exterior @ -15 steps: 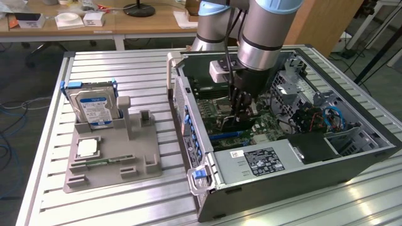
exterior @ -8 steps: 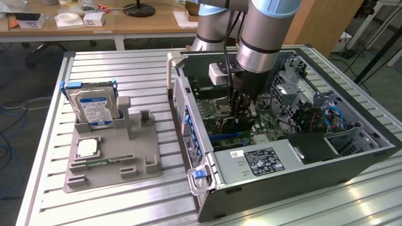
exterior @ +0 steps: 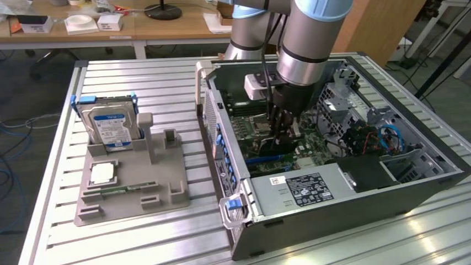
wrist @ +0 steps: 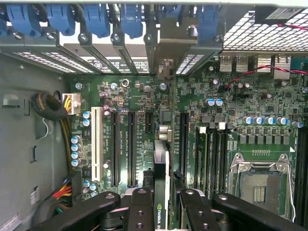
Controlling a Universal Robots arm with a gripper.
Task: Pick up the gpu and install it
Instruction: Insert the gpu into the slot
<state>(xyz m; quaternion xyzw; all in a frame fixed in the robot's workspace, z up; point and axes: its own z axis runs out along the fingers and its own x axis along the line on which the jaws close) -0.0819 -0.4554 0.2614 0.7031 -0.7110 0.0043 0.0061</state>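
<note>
The thin black gpu card (wrist: 161,166), seen edge-on with a green logo on its upper edge, stands upright over the green motherboard (wrist: 144,96) among the long black expansion slots (wrist: 130,144). Its silver bracket end points toward the row of blue slot latches (wrist: 96,19) at the rear wall. The black gripper (wrist: 163,199) has its jaws clamped on the card from both sides. In the exterior view the arm reaches down into the open black computer case (exterior: 412,187) lying on a slatted aluminium table (exterior: 147,77). At the exterior view's left, a grey holder tray (exterior: 173,193) carries a silver blue-labelled hard drive (exterior: 110,130).
</note>
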